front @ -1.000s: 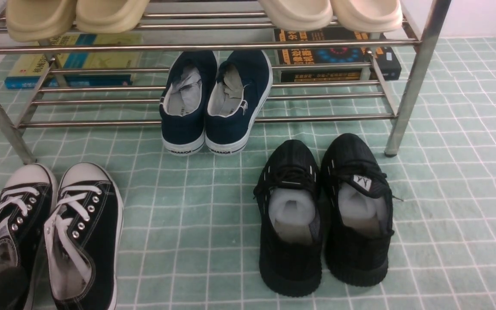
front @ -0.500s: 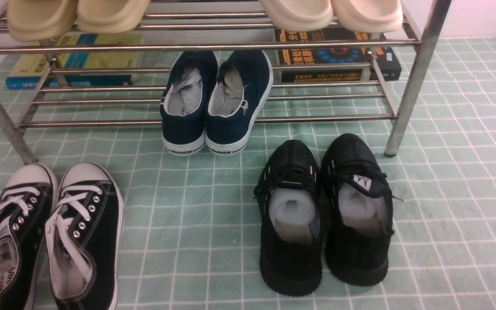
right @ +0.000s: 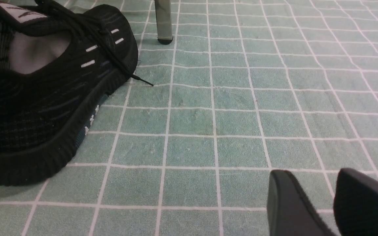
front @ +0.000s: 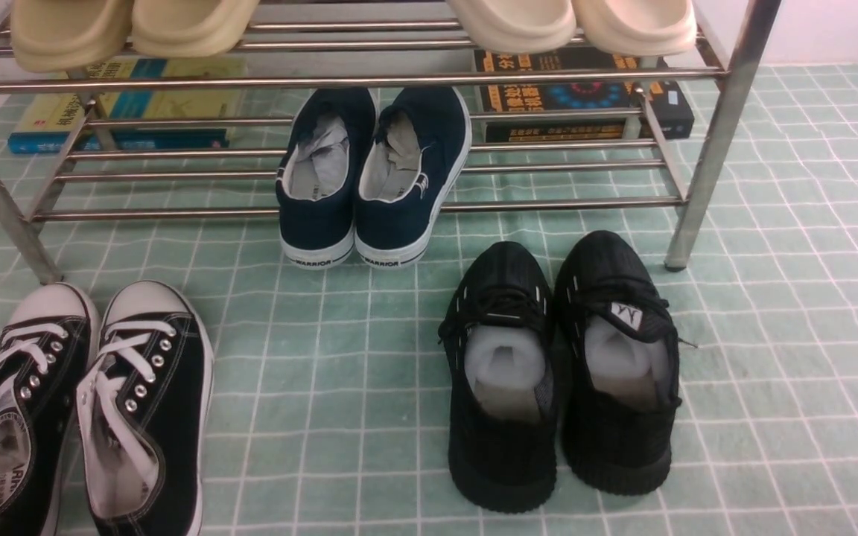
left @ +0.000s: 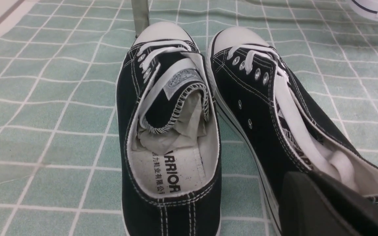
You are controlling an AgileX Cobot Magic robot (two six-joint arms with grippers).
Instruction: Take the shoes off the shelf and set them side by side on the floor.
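Nearest the robot, the canvas shoes (front: 83,406) stand on the floor (front: 325,417) at its left, side by side, white toe caps toward the shelf (front: 712,149), one touching or almost touching the other; they are off the rack, so I judge the placing step as good as done and the letting-go in hand. The left gripper (left: 326,209) shows in its wrist view as two dark fingers, almost shut together, beside the heel of one shoe; whether it grips or has released, I cannot tell. The right gripper (right: 318,201) hangs low over bare floor, its fingers parted with nothing between them, beside the black knit sneakers (front: 559,372).

The next move, as I judge it, calls for the left fingers to come clear of the heel without dragging the shoe out of line.

The floor is a pale green mat with thin white lines in small squares; farther on, navy slip-ons (front: 373,175) sit on the lower bars with heels overhanging the front; books (front: 127,112) lie beneath; pale slippers (front: 131,26) rest on the upper tier; a pale wall closes the far right.
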